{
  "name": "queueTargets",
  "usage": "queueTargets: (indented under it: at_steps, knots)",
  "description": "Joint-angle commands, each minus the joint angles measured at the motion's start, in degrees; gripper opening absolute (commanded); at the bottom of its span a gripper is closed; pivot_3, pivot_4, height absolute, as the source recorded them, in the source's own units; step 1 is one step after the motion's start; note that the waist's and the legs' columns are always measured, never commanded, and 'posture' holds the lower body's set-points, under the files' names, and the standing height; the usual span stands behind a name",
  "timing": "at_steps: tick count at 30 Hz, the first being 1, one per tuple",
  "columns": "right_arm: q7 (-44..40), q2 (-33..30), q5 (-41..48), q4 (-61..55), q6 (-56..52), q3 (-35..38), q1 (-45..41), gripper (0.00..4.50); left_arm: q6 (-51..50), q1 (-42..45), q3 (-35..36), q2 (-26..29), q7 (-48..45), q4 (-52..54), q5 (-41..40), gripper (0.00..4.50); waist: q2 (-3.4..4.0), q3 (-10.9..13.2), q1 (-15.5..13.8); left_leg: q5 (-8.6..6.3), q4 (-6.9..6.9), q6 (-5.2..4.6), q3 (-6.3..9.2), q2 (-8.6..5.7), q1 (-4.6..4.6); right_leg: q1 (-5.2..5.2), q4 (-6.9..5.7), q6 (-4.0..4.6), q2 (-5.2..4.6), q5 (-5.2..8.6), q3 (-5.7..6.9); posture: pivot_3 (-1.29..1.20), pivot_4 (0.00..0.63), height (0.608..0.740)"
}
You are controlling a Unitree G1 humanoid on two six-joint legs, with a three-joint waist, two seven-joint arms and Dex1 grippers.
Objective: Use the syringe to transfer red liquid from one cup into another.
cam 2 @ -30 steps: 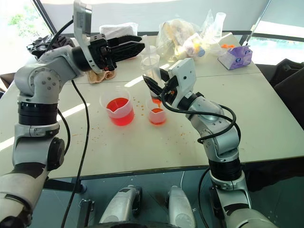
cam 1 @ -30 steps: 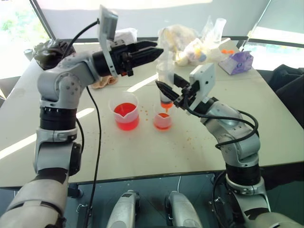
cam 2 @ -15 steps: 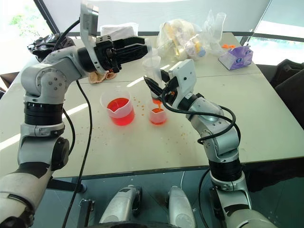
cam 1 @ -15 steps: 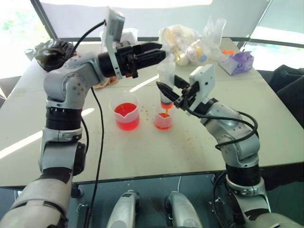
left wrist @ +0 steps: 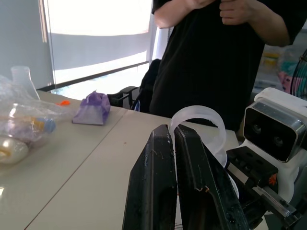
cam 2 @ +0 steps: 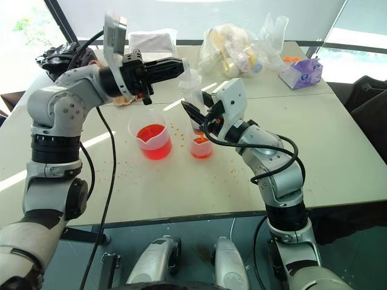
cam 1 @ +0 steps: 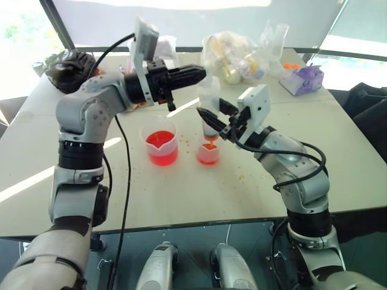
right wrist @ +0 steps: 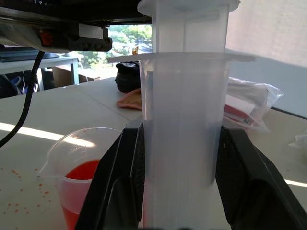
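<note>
The syringe (cam 1: pixel 209 92) stands upright, its orange tip just above the smaller cup (cam 1: pixel 207 154), which holds some red liquid (cam 1: pixel 207 159). My right gripper (cam 1: pixel 211 113) is shut on its clear barrel (right wrist: pixel 182 134), a finger (right wrist: pixel 120 187) on each side. My left gripper (cam 1: pixel 202 74) points right and is shut, its tips (left wrist: pixel 172 132) right at the white plunger's top disc (left wrist: pixel 204 120). I cannot tell whether they touch it. The wider spouted cup (cam 1: pixel 161 147) stands to the left of the small one, about half full of red liquid (cam 1: pixel 161 140).
Orange droplets speckle the white table (cam 1: pixel 181 199) around the cups. A plastic bag of items (cam 1: pixel 236 54), a purple pouch (cam 1: pixel 300 78) and a black object (cam 1: pixel 63 63) lie at the far side. A person in black (left wrist: pixel 216 57) stands beyond the table.
My left gripper's fingers have closed from open and now sit at the plunger's top. The right gripper and the syringe have stayed over the small cup.
</note>
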State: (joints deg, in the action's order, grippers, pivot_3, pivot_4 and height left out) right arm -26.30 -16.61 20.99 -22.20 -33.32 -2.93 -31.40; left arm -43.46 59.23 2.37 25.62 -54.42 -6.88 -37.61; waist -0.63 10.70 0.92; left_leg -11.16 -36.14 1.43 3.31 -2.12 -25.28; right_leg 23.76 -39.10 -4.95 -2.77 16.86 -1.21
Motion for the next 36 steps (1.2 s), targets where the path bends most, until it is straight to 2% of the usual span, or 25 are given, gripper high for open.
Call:
queueTargets:
  at_steps: [1, 27, 30, 35, 36]
  knots:
    - [-0.15, 0.41, 0.67, -2.19, 2.07, 0.59, -1.89, 1.42, -0.66, -0.06, -2.03, -0.41, -1.11, 1.75, 0.30, 0.02, 0.00, 0.00, -0.04, 0.00, 0.00, 0.00, 0.00, 0.00, 0.00, -0.01, 0.00, 0.00, 0.00, 0.00, 0.00, 0.00, 0.150, 0.736]
    - [-0.97, -0.27, 1.10, -0.73, 2.01, 1.92, -4.12, 1.42, -2.88, -2.52, -1.50, -1.17, 0.52, 5.33, -0.15, 0.02, 0.00, 0.00, 0.01, 0.00, -0.01, 0.00, 0.00, 0.00, 0.00, -0.01, 0.00, 0.00, 0.00, 0.00, 0.00, 0.00, 0.150, 0.736]
    - [-1.19, -0.44, 1.18, -0.69, 2.04, 1.99, -4.08, 1.42, -3.62, -2.49, -0.86, -1.31, 1.48, 5.36, -0.31, 0.90, 0.00, 0.00, -0.06, 0.00, -0.02, 0.00, 0.00, 0.00, 0.00, -0.02, 0.00, 0.00, 0.00, 0.00, 0.00, 0.00, 0.150, 0.736]
    - [-1.42, -0.69, 1.34, -0.54, 2.11, 2.03, -4.27, 1.42, -3.00, -2.88, -0.74, -1.19, 1.45, 6.05, 0.15, 1.93, 0.00, 0.00, -0.01, 0.00, -0.02, 0.00, 0.00, 0.00, 0.00, -0.02, 0.00, 0.00, 0.00, 0.00, 0.01, 0.00, 0.150, 0.736]
    - [-1.47, -0.73, 1.37, -0.54, 2.08, 2.06, -4.31, 1.42, -2.98, -2.90, -0.45, -1.16, 1.56, 6.16, -0.02, 1.93, 0.00, 0.00, 0.00, 0.00, -0.02, 0.00, 0.00, 0.00, 0.00, -0.02, 0.00, 0.00, 0.00, 0.00, 0.01, 0.00, 0.150, 0.736]
